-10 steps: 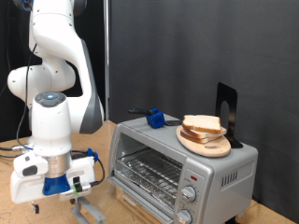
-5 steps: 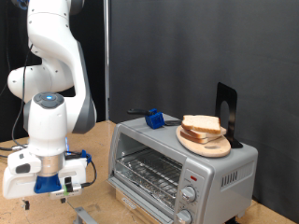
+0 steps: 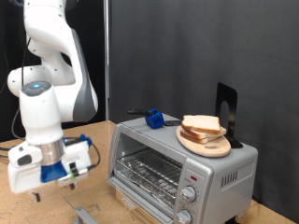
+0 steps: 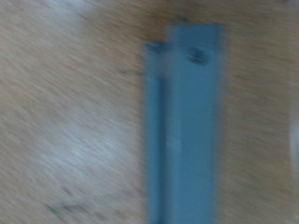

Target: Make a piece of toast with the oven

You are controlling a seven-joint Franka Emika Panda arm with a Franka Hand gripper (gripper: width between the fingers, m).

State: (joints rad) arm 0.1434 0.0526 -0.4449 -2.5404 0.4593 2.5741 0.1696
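Observation:
The silver-grey oven [image 3: 187, 170] stands at the exterior view's right, and its wire rack shows through the front. Several bread slices [image 3: 203, 125] lie stacked on a round wooden board [image 3: 207, 145] on top of the oven; I cannot tell which one is the piece of toast. My gripper [image 3: 45, 189] hangs at the exterior view's lower left, above the table and left of the oven, with nothing visible in it. The blurred wrist view shows only a grey-blue bar [image 4: 183, 131] over the wooden table, with no fingers in it.
A blue object [image 3: 154, 119] and a black stand [image 3: 227, 113] sit on the oven's top. A grey bar [image 3: 84, 215] lies low in front of the oven, below my hand. The wooden table [image 3: 11, 147] runs under the arm.
My hand has risen from low by the grey bar. The oven and bread have not moved.

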